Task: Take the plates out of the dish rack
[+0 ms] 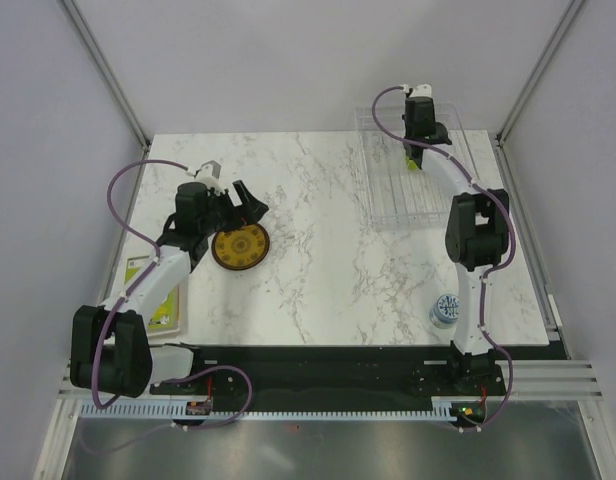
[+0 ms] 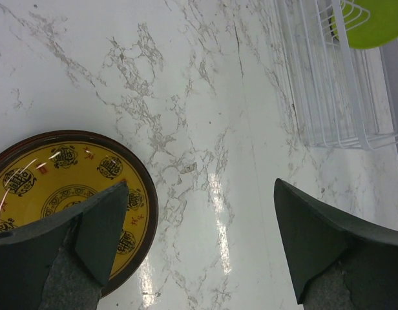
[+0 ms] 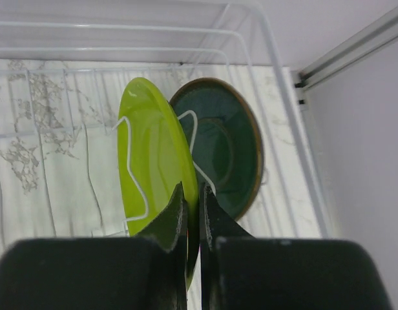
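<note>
- Dish rack (image 1: 413,175) sits in the far right corner of the tabletop.
- Two plates stand on edge at its far end: left racked plate (image 3: 150,148), with right racked plate (image 3: 225,148) just beside it and partly behind.
- Right gripper (image 3: 192,187) straddles the left racked plate's rim, a finger on each face.
- Table plate (image 1: 239,247) lies flat, left of centre.
- Left gripper (image 2: 200,183) hangs there, one finger above its rim.
- Cup (image 1: 445,310) is by the near right corner.
- Flat card (image 1: 153,290) lies along the left edge, under the left arm.
</note>
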Available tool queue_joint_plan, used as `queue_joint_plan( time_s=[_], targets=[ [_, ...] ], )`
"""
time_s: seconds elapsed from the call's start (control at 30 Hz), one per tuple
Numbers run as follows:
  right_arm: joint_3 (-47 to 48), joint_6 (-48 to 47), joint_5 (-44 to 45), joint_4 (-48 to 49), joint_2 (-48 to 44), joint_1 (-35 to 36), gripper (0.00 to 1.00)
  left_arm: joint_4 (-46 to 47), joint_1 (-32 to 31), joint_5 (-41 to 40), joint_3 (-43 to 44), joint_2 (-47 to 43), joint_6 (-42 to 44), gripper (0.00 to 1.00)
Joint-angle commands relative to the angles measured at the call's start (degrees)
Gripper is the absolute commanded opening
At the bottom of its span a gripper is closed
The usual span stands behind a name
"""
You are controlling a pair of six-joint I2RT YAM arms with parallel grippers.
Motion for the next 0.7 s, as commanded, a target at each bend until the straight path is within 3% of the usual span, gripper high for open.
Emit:
queue_joint_plan(
  time_s=[0.0, 0.17, 0.33, 0.43, 0.67],
  targets=[
    [-3.03, -9.37, 15.08, 11.96, -8.66, 6.75, 0.0, 0.11, -0.76, -2.12, 2.03, -0.74, 1.03, 1.0],
    [-4.88, -18.76, 29.05, 19.62, -10.59, 9.92, 0.0, -1.2, -0.94, -2.48, 2.47, -2.06, 1.38, 1.0],
    [-11.38, -16.96, 29.68, 20.34, -19.53, 10.1, 0.0, -1.56, -0.94, -0.99, 2.56, -3.03, 1.38, 1.0],
    [-14.72, -7.39, 22.32, 12.53, -27.08, 10.27, 0.0, -0.42, -0.94, 1.12, 2.3, -2.59, 0.59, 1.0],
    [-26.48, 12.39, -6.93, -1.45, -41.35, 11.59, 0.04, 8.27, -1.03, 7.62, 0.36, -1.45, -5.19, 1.0]
  ],
)
